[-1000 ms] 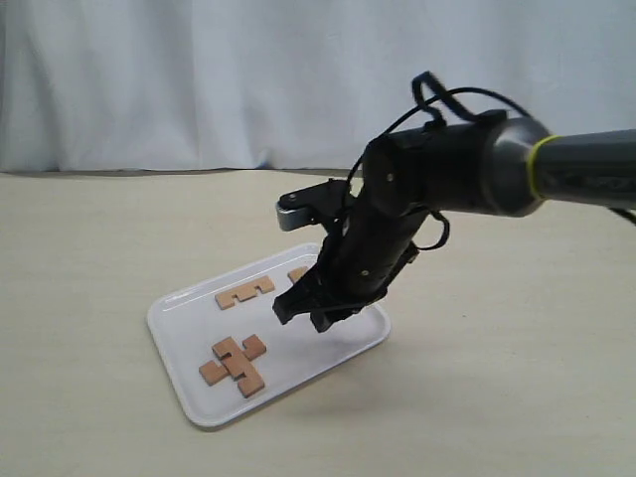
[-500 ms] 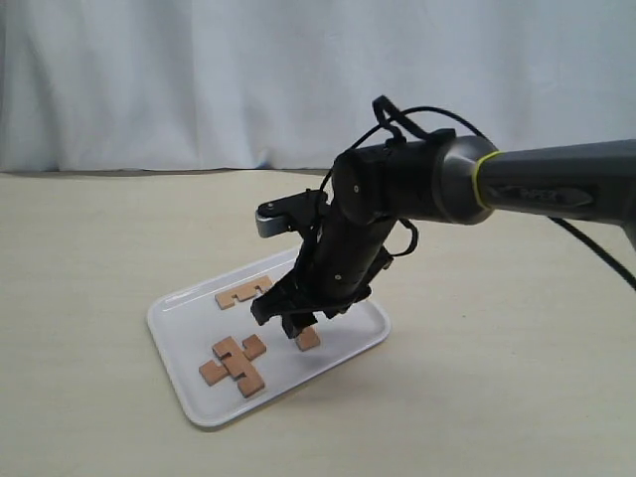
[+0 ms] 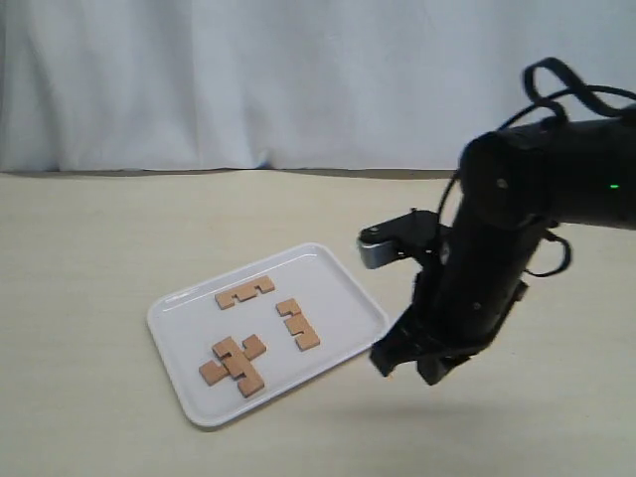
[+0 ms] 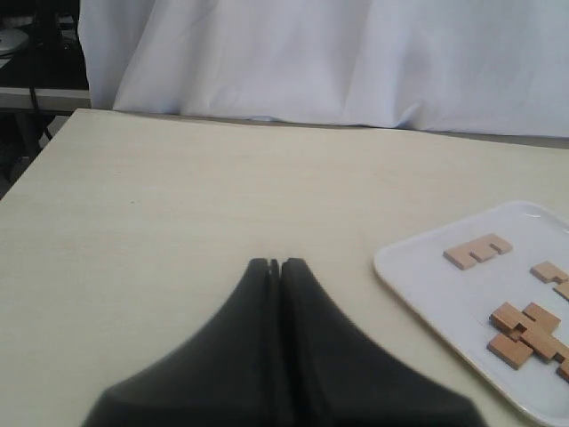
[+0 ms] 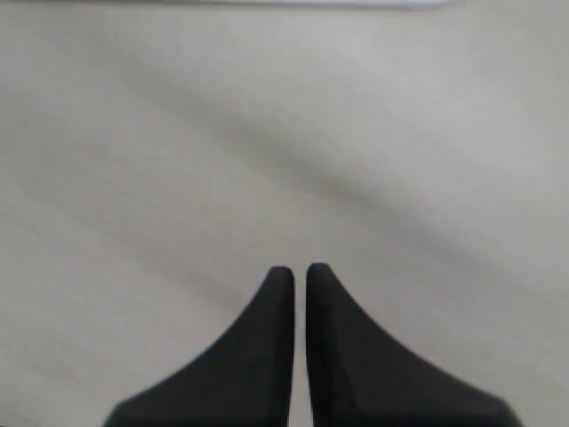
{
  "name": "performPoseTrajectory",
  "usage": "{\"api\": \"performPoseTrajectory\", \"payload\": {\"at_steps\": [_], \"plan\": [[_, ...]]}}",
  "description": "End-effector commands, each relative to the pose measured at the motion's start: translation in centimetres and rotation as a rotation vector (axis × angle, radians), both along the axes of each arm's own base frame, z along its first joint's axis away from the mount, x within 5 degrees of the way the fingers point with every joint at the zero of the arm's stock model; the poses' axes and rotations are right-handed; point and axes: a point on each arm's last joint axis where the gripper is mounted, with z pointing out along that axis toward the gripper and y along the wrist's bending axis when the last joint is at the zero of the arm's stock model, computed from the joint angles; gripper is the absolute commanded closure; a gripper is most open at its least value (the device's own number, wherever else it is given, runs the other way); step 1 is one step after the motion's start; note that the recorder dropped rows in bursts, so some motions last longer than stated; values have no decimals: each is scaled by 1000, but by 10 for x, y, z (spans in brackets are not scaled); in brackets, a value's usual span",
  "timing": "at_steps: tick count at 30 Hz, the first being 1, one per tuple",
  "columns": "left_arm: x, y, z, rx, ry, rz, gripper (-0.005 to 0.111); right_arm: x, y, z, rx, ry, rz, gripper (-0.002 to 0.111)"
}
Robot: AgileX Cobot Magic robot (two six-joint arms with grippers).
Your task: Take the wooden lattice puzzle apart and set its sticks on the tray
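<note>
The exterior view alone shows the right gripper (image 3: 407, 366). It is glossy black on a bulky black arm and hangs above bare tabletop (image 3: 89, 258), just beside the tray (image 3: 184, 323) but clear of it. Its own wrist view gives only two tapered black jaws drawn together to a thin slit, with nothing between them, over pale blurred tabletop.

The left gripper (image 4: 274, 265) is out of the exterior view. Its wrist view shows its jaws pressed flat together and empty above matte beige tabletop, well apart from the tray.

The tray is smooth white plastic, rectangular with rounded corners and a low raised rim. Everything wooden lies on it, flat and light brown with square notches. Two sticks (image 3: 244, 292) lie singly and apart, one toward the far edge and the other (image 3: 297, 323) toward the right side. The wooden lattice puzzle (image 3: 234, 363) sits near the front corner as a small crossed cluster, seemingly of two bars, though the overlap makes the count unsure. A white pleated curtain (image 3: 199, 79) hangs behind.
</note>
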Motion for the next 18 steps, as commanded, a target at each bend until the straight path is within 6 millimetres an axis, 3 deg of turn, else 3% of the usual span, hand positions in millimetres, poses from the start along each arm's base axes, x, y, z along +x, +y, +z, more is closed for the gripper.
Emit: {"api": "performPoseTrajectory", "payload": {"at_steps": [1,2,4,5,9,16,18], "plan": [[0,0,0,-8,-9,2,107,-32,-70,13,-9,-31,-203,104],[0,0,0,-8,-9,2,107,-47,-96,22,-16,-74,-294,104],[0,0,0,-8,-9,2,107,-74,-128,41,-22,-212,-451,104],[0,0,0,-8,-9,2,107,-83,-133,47,-8,-282,-508,104],[0,0,0,-8,-9,2,107,-113,-130,63,-6,-556,-548,104],[0,0,0,-8,-9,2,107,-166,-113,65,10,-853,-562,104],[0,0,0,-8,-9,2,107,-181,-107,74,27,-949,-552,104]]}}
